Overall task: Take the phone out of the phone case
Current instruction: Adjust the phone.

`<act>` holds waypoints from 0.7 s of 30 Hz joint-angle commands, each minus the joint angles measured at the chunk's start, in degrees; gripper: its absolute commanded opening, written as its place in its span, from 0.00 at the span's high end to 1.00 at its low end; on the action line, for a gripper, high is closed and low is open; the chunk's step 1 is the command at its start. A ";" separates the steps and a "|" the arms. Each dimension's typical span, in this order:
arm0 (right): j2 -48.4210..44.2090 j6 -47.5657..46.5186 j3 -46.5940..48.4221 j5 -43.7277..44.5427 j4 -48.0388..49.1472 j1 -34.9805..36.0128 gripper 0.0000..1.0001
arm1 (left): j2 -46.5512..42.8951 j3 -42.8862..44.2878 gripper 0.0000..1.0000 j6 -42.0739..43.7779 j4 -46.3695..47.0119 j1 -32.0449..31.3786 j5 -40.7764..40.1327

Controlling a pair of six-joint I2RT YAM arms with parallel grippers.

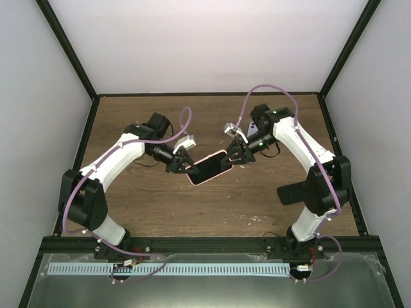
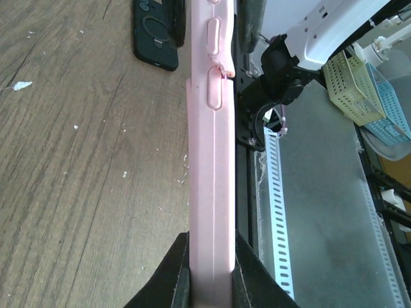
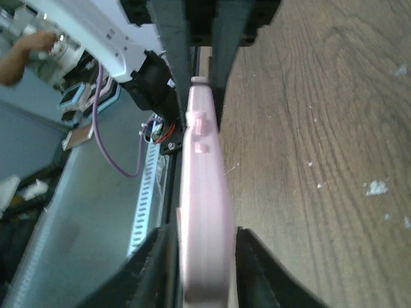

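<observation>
A phone with a dark screen sits in a pink phone case [image 1: 210, 168], held in the air above the wooden table between both arms. My left gripper [image 1: 186, 168] is shut on the case's lower-left end; in the left wrist view [image 2: 212, 240] both black fingers press its pink side [image 2: 210, 179]. My right gripper [image 1: 232, 157] is opening around the upper-right end; in the right wrist view [image 3: 200, 234] the fingers straddle the pink edge [image 3: 202, 192], with a thin gap on the right side. The case's side buttons [image 2: 213, 32] show near the far end.
A flat black object [image 1: 292, 192] lies on the table by the right arm's base; it also shows in the left wrist view [image 2: 154, 35]. A metal ledge with a perforated white strip [image 1: 167, 269] runs along the near edge. Black frame posts bound the table.
</observation>
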 commanded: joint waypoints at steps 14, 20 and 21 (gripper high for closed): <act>-2.93 33.46 4.65 -8.94 33.78 -9.82 0.00 | -10.99 -9.42 1.00 -25.04 28.86 7.05 9.21; -9.12 56.51 -2.76 1.54 56.22 -10.27 0.00 | -15.32 -14.88 1.00 -41.34 47.70 7.96 8.36; -9.92 58.51 -4.54 -0.18 59.74 -10.35 0.00 | -15.29 -15.35 1.00 -43.86 50.03 8.00 8.45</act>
